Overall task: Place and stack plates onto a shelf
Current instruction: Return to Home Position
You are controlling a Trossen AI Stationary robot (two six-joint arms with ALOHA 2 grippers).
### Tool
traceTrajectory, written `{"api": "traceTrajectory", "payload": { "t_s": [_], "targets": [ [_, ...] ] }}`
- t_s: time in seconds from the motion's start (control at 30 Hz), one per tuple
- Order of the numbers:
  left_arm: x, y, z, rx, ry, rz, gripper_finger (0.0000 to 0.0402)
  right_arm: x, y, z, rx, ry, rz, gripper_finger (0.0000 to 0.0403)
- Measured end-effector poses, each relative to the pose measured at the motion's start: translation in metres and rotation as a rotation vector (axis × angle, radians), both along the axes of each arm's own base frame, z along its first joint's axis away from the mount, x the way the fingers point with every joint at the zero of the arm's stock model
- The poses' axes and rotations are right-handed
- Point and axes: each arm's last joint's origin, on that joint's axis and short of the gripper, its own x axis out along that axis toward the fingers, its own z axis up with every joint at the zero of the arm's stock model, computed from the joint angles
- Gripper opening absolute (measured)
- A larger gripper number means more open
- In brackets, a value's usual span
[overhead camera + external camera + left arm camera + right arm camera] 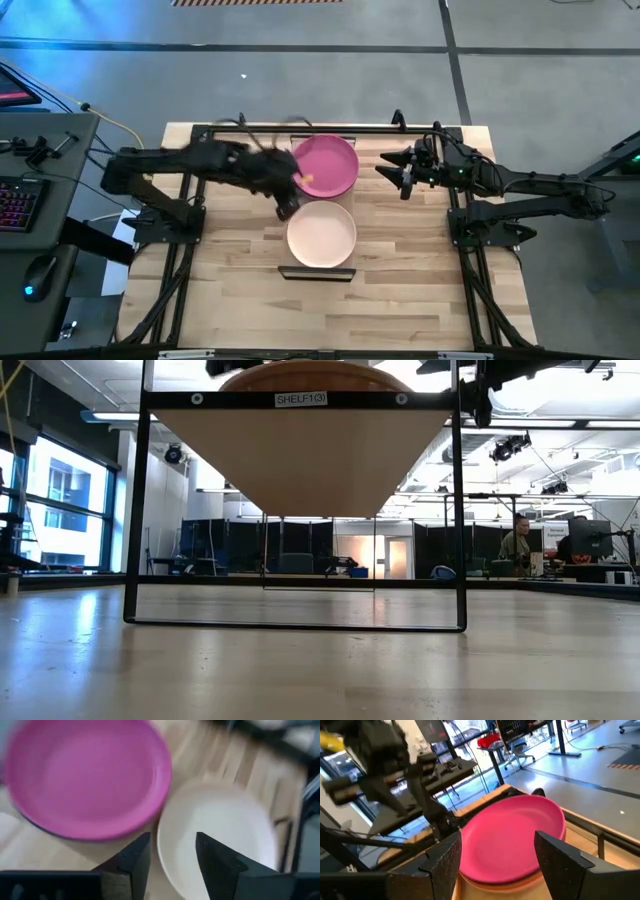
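Observation:
A magenta plate (326,165) lies on the far half of the shelf (318,272), stacked on another plate whose peach-orange rim (520,881) shows beneath it. A pale plate (322,234), cream or light pink, lies flat on the shelf's near half. My left gripper (287,207) is open and hovers over the pale plate's left rim (165,837), next to the magenta plate (85,775). My right gripper (388,170) is open and waits to the right of the magenta plate (512,837), pointing at it. The other plates are out of view.
The shelf stands raised on a thin black frame (133,510) labelled SHELF1(3), with its board's underside (300,455) seen from below. Bare tabletop (400,290) lies near and to both sides. A desk with a keyboard (20,200) sits off the table's left.

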Motion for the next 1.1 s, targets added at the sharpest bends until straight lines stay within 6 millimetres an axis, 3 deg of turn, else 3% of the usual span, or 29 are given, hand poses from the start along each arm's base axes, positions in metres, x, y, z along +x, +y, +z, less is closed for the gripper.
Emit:
{"api": "traceTrajectory", "payload": {
  "t_s": [0.13,0.27,0.47,0.73,1.1],
  "targets": [
    [-0.028,0.007,0.026,0.068,-0.212,0.043,0.0153,0.000,0.000,0.005,-0.016,-0.045,0.002,0.0232],
    [-0.054,0.010,0.031,0.116,-0.426,0.077,0.0154,0.001,0.000,0.008,-0.012,-0.080,0.014,0.0232],
    [-0.083,0.011,0.002,0.094,-0.651,0.124,0.0154,0.001,0.002,0.009,0.006,-0.101,0.070,0.0232],
    [-0.097,0.005,-0.041,0.072,-0.921,0.145,0.0154,0.001,0.002,0.011,0.005,-0.114,0.074,0.0232],
    [-0.115,0.004,-0.042,0.170,-0.946,0.102,0.0154,0.001,0.003,0.016,-0.027,-0.159,0.118,0.0232]
  ]
}}
